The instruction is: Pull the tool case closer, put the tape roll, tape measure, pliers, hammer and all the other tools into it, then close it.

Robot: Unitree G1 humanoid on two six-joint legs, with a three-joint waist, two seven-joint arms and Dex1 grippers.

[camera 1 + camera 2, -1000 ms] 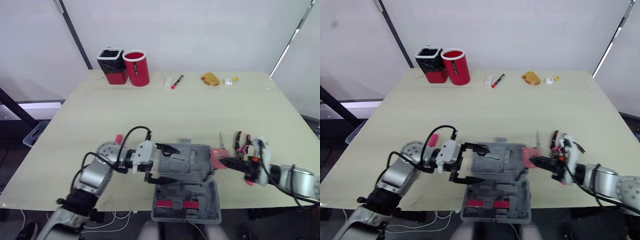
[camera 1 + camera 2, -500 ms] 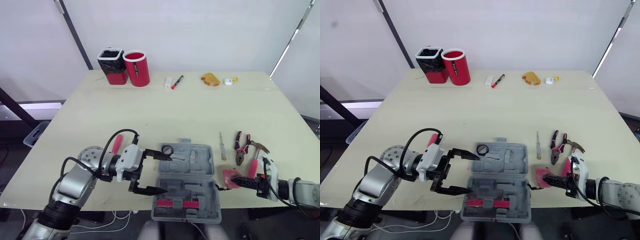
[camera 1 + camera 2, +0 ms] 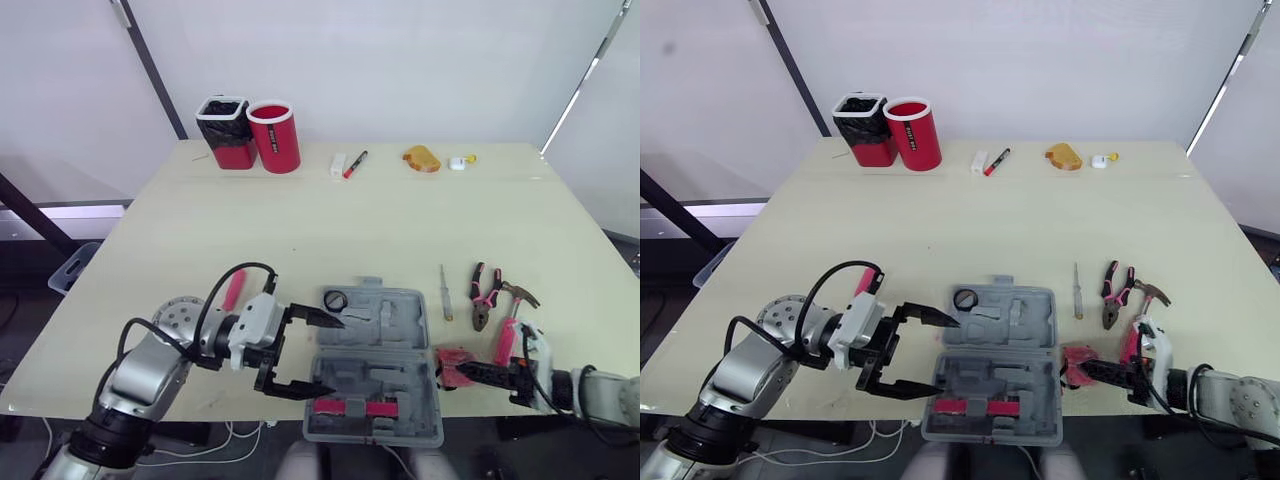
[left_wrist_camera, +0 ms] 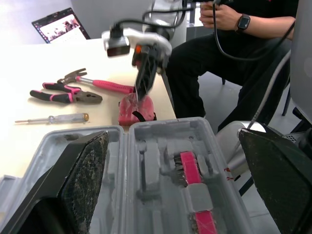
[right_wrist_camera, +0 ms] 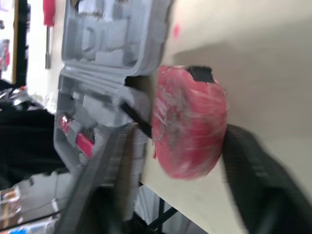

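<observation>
tape measure (image 5: 190, 122) smeared by blur, markings unreadable | tool case (image 4: 161, 165) cut off by left wrist view's edge | seated person (image 4: 234, 53) cropped above the chest | far yellow-orange item (image 3: 421, 158) too small to name

- Spreads wide as a pale beige table (image 3: 400, 220).
- Holds at the far left a black bin (image 3: 222, 132) and a red cup (image 3: 274, 136), side by side and touching.
- Bears at the far middle a small white block (image 3: 337, 165), just beside a red marker (image 3: 354, 164).
- Carries at the far right an orange lump (image 3: 421, 158), with a small white-and-yellow piece (image 3: 459, 161) near it.
- Supports at the near middle an open grey tool case (image 3: 375, 365), reaching past the near edge.
- Holds right of the case a screwdriver (image 3: 443, 291), then pliers (image 3: 483, 296), then a hammer (image 3: 510, 320).
- Bears a red tape measure (image 3: 455, 362) just right of the case, by the near edge.
- Carries left of the case a red-handled tool (image 3: 232, 288), partly hidden.
</observation>
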